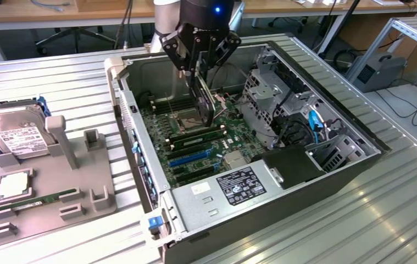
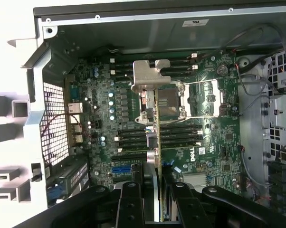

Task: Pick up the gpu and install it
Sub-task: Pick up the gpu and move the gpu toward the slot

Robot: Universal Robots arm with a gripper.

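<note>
The claw (image 1: 198,70) (image 2: 155,192) hangs over the open case (image 1: 131,113) (image 2: 133,26), its two dark fingers (image 2: 129,199) pressed against the two faces of the gpu (image 1: 205,102) (image 2: 157,137), one on each side, clamped on it. The gpu hangs upright from the fingers, inside the case's walls and above the middle of the board (image 1: 193,159) (image 2: 200,152) on the case floor, over the square socket (image 2: 170,102).

The gpu is a thin flat card. In the wrist view it shows edge-on as a narrow greenish strip running away from the fingers, ending in a silver bracket (image 2: 149,76) with a notched, bent tab. In the exterior view it is a dark slab standing on edge below the claw.

Neither face of the gpu can be read. Its lower edge blends into the dark board in the exterior view, so I cannot tell whether it touches the board or is held clear of it. The fingers are partly cut off in the wrist view.

Outside the case, to the exterior view's left, a grey holder (image 1: 50,190) carries a drive (image 1: 14,135).
</note>
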